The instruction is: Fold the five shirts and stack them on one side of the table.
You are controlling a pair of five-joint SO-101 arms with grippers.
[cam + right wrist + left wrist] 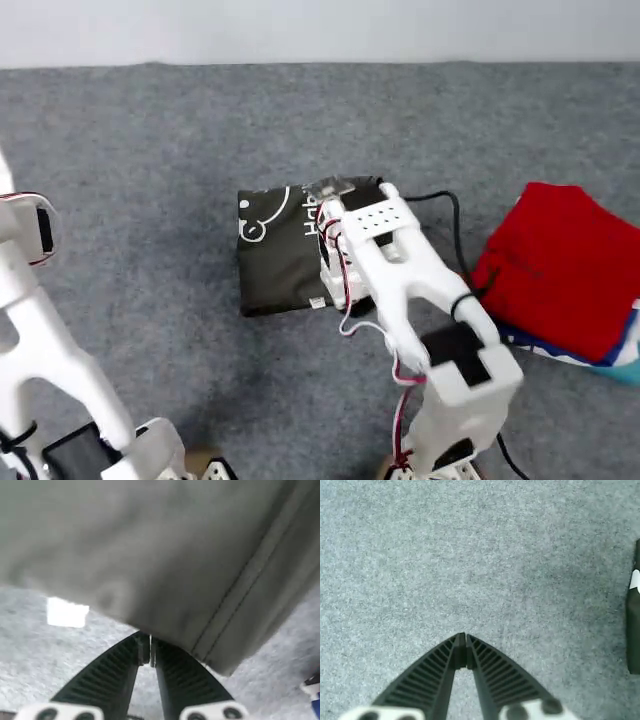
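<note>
At centre, my right gripper (145, 647) is pressed together at the folded black shirt's (280, 250) edge. My left gripper (465, 652), also together, is over grey carpet (470, 555).

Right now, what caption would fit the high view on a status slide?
Right claw shut on the folded black shirt mid-table; red-topped stack sits to its right.

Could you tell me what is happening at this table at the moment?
Two arms are partway through a shirt-folding job. The right gripper is shut at the near edge of a folded dark shirt in the middle of the grey table, and seems to pinch the fabric. The left gripper is shut on nothing, over bare table off to the side. A red shirt tops a pile of folded shirts on the right arm's side.
</note>
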